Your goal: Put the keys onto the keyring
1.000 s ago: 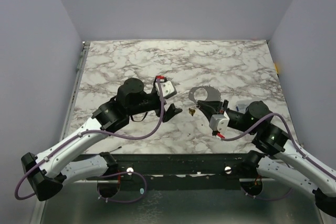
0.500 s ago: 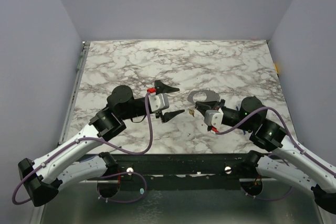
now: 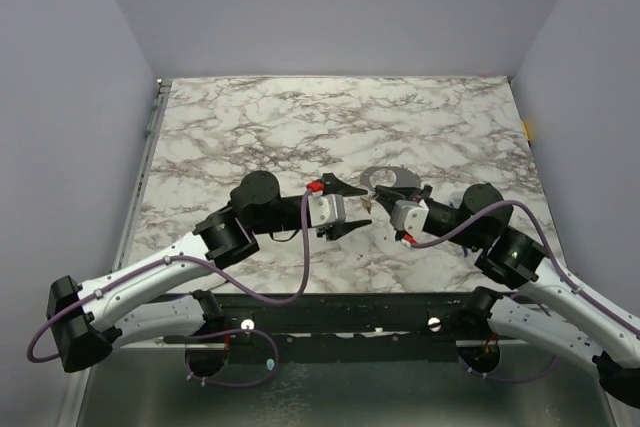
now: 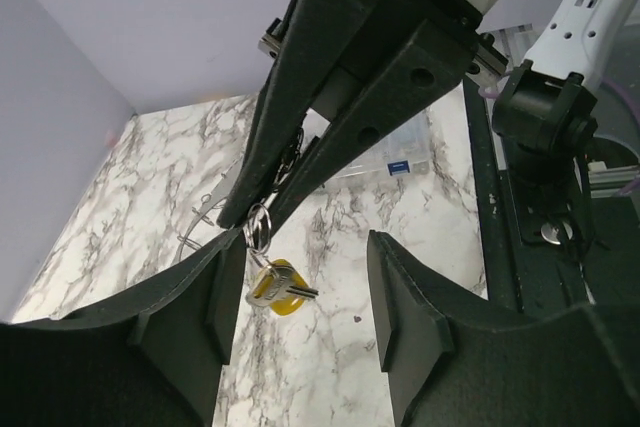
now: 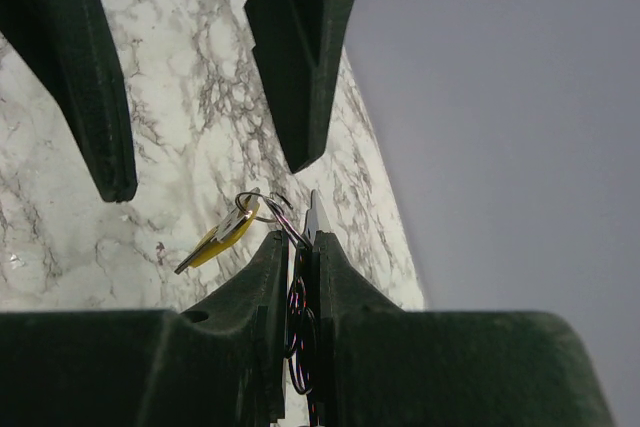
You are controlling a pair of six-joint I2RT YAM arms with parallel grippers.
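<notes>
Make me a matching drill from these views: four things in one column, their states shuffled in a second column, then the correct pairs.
Things
1. left gripper
2. right gripper
3. key
4. clear box

States
A. lying on the marble table
B. fingers apart
C. yellow head, dangling below the ring
D. fingers pinched on a small metal ring

Pairs: 1-B, 2-D, 3-C, 4-A
</notes>
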